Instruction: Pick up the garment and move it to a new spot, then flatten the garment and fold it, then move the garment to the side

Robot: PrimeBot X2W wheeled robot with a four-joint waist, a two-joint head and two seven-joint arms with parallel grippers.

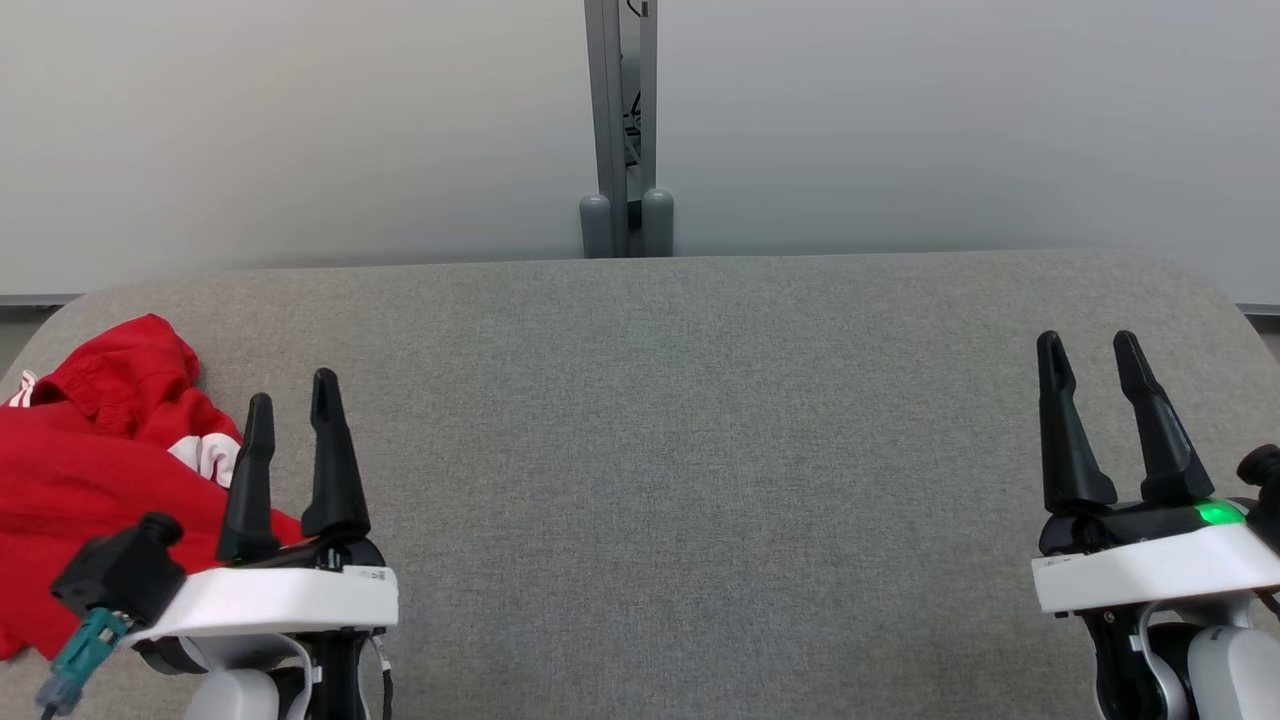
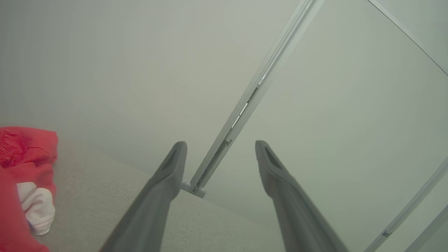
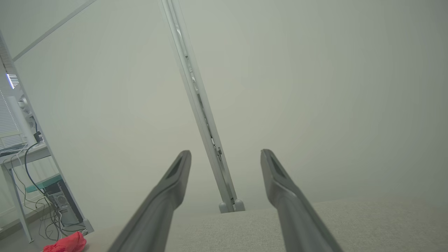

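A crumpled red garment with white trim lies at the left end of the grey table, reaching past the head view's left edge. Its red folds and a white patch also show as the garment at the left of the left wrist view, and small and far off as the garment in the right wrist view. My left gripper hovers open just right of the garment, fingers empty. My right gripper stands open and empty at the table's right end, far from the cloth.
A pale wall with a grey vertical post runs behind the table's far edge. A desk with cables stands off to the left in the right wrist view. Bare grey tabletop stretches between the two grippers.
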